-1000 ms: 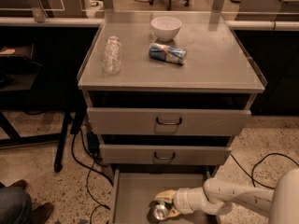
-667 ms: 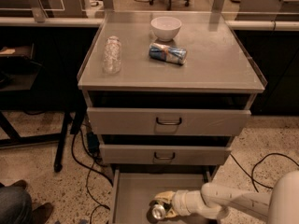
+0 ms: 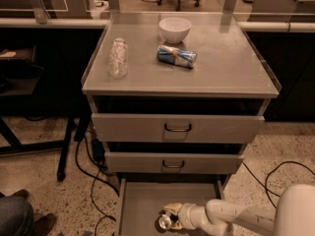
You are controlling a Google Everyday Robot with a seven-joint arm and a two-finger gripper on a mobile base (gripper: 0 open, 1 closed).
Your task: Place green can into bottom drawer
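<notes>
Though only its round, shiny silver end shows, the green can (image 3: 164,223) sits low in the pulled-out bottom drawer (image 3: 140,203), a wide, shallow tray of flat grey metal. It is clamped between the pale fingers of the gripper (image 3: 169,217), which reaches in from the right on a smooth white arm; whether the can touches the floor I cannot tell. Above it two grey drawers with thin loop handles (image 3: 177,128) are shut. On the matte grey surface (image 3: 226,68) are a clear plastic bottle (image 3: 118,58), a blue-and-silver can (image 3: 176,56) on its side and a round white bowl (image 3: 174,29).
</notes>
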